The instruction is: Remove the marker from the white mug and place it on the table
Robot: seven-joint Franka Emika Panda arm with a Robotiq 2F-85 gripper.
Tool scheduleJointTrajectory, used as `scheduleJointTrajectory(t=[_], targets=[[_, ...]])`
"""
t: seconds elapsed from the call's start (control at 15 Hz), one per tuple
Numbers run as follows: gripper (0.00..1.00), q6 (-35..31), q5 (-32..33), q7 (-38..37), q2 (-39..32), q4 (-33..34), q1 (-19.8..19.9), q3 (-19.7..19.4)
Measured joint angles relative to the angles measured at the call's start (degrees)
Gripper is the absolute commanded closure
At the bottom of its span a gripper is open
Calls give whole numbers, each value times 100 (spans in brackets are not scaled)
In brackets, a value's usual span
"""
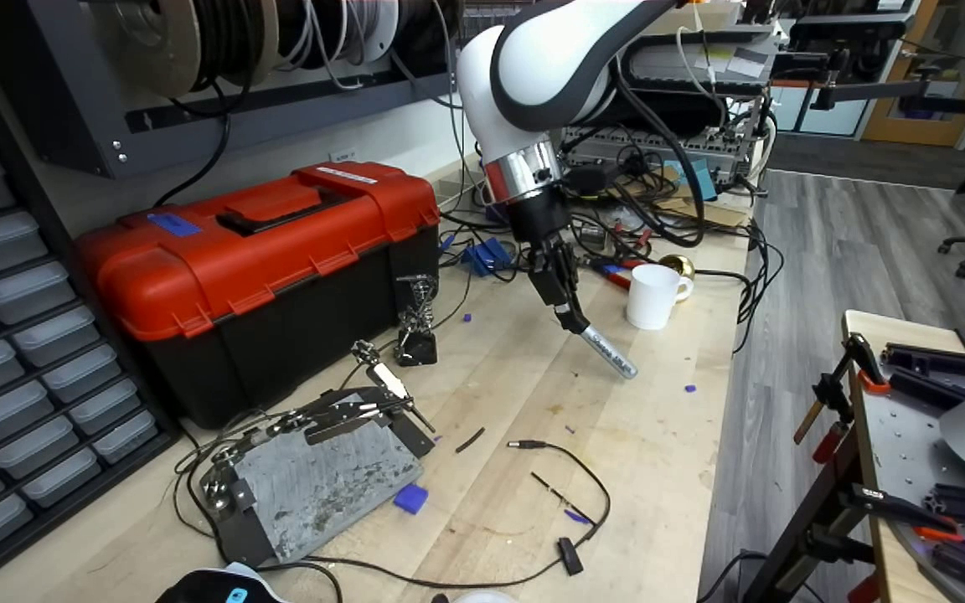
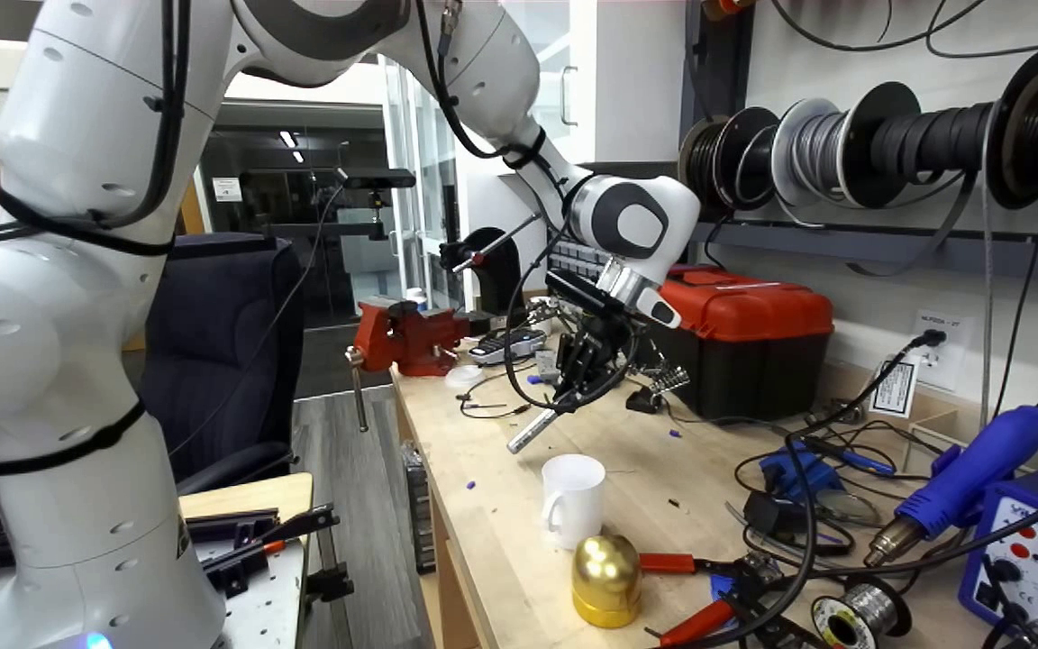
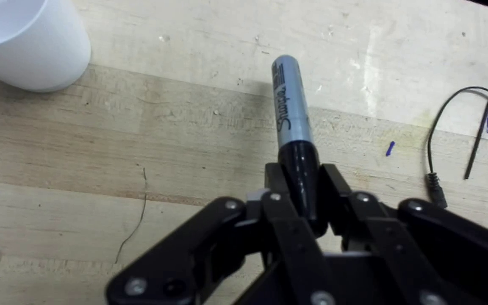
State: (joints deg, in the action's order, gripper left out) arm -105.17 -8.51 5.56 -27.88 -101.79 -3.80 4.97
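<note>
The marker has a grey body [image 3: 291, 101] with black lettering and a shiny black end. My gripper [image 3: 302, 174] is shut on that black end, with one finger on each side. The marker also shows in both exterior views [image 1: 610, 353] [image 2: 532, 431], tilted with its grey end down over the table [image 1: 524, 377]. I cannot tell whether its lower tip touches the wood. The white mug [image 1: 652, 297] stands upright beside my gripper [image 1: 573, 320], apart from the marker. The mug shows partly at the top left of the wrist view [image 3: 49, 51]; only part of its inside is visible.
A gold dome [image 2: 606, 581] and red-handled pliers [image 2: 668, 563] lie close to the mug. A red toolbox [image 1: 273, 276] stands along the wall. A soldering stand [image 1: 327, 477] and a thin black cable [image 1: 604, 494] lie on the table. The table's edge [image 1: 721, 452] runs past the mug.
</note>
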Motion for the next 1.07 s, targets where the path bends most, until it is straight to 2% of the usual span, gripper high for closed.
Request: scheduleJointTrajectory(t=[0.13, 0.2, 0.27, 0.4, 0.87, 1.07], targets=[[96, 73, 0, 0, -112, 99, 8, 0], [86, 100, 0, 0, -161, 142, 9, 0], [58, 120, 0, 0, -201, 177, 9, 0], [51, 149, 0, 0, -268, 242, 11, -1], [2, 169, -4, 0, -299, 291, 80, -4], [0, 162, -30, 0, -282, 290, 136, -12]])
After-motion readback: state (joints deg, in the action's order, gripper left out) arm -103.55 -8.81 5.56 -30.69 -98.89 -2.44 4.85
